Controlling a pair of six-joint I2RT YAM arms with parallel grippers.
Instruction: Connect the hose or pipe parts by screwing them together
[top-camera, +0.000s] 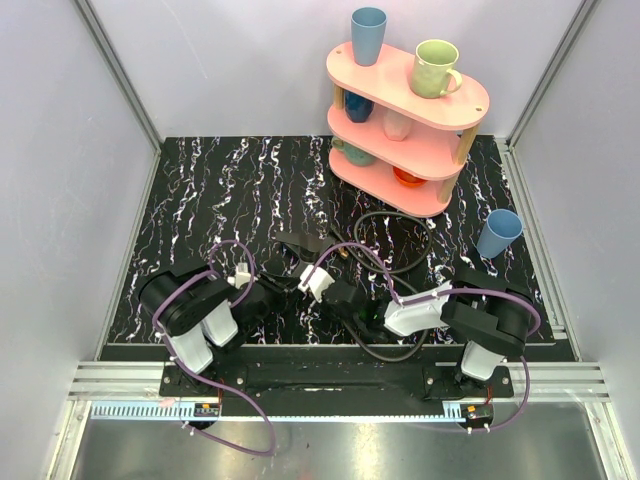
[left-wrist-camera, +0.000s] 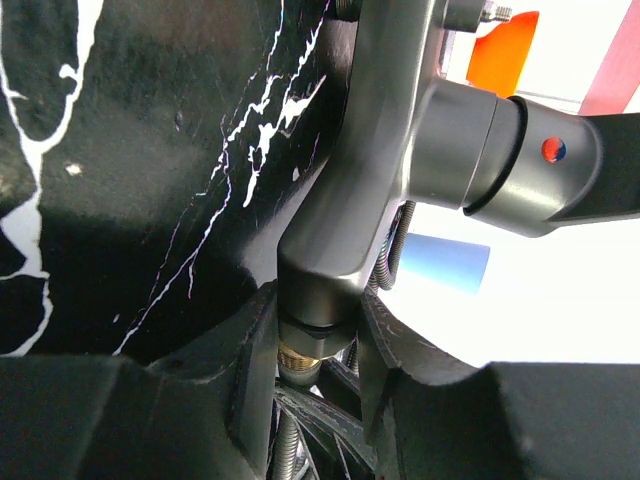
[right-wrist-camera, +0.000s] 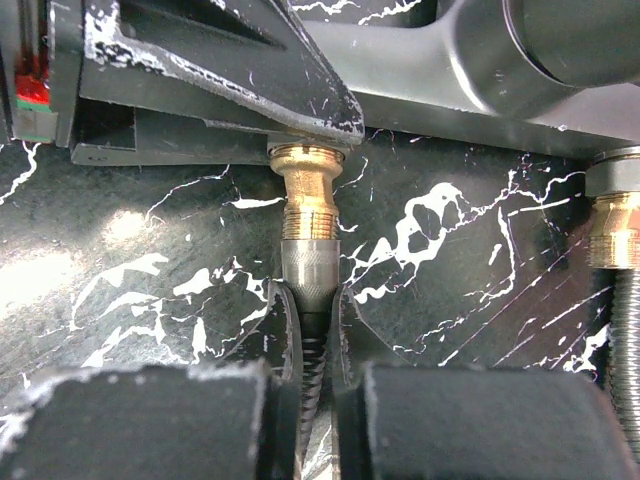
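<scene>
Black pads of my right fingers (right-wrist-camera: 480, 420) were pressed together on the hose (right-wrist-camera: 313, 345), just behind its brass fitting (right-wrist-camera: 308, 190). The hose's long axis ran straight ahead from them, with the fitting's tip touching under my left fingers (right-wrist-camera: 200, 70). Those pinched the grey angular piece (left-wrist-camera: 340, 230) at its neck, above the desk (right-wrist-camera: 150, 280). I judged that screwing on meant turning about that axis.

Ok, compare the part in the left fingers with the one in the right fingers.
The angled piece in the left fingers is broad, smooth and bent; the hose in the right fingers is thin, ribbed and straight there. The angled piece bears a red-and-blue dot; the hose has a plain silver collar. The hose ends in brass threads, the angled piece in a smooth grey neck; both are gripped near that end.
</scene>
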